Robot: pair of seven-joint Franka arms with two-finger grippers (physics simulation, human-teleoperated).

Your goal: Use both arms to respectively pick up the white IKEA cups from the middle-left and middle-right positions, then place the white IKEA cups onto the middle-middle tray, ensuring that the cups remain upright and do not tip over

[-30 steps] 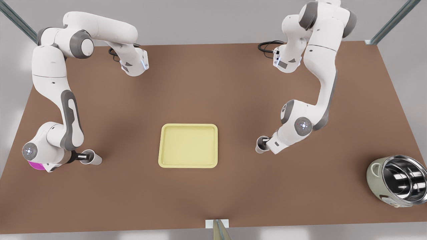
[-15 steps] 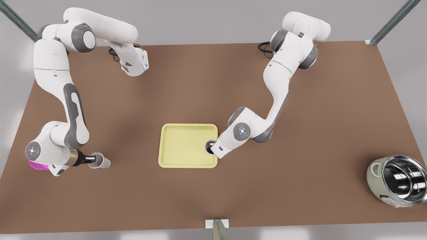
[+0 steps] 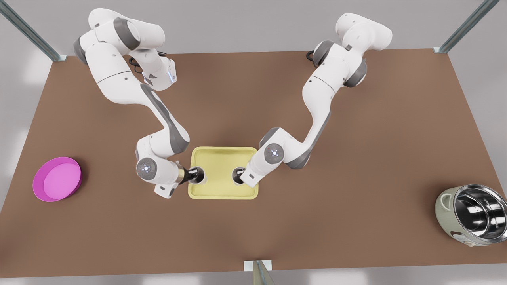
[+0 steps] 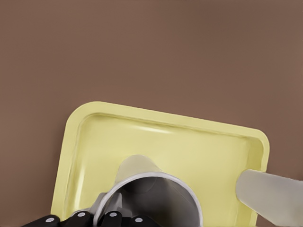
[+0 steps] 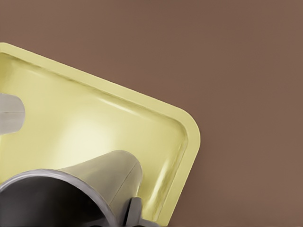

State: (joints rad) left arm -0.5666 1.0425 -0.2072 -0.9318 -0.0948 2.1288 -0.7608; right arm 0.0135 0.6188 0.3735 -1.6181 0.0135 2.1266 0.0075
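Both cups over tray (image 3: 222, 158): left gripper (image 3: 193, 175) grips cup (image 3: 199, 175) at 9 o'clock, right gripper (image 3: 241, 177) grips cup (image 3: 237, 175) at 3. Lower straight, release level.

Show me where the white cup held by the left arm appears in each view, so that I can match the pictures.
Front view: the left arm's cup is in the left pincer, at the tray's edge on the front view's left.
Left wrist view: this cup is nearest the camera, rim towards it.
Right wrist view: this cup is across the tray, beyond the right arm's cup.
Shared landmark: the pale yellow tray.
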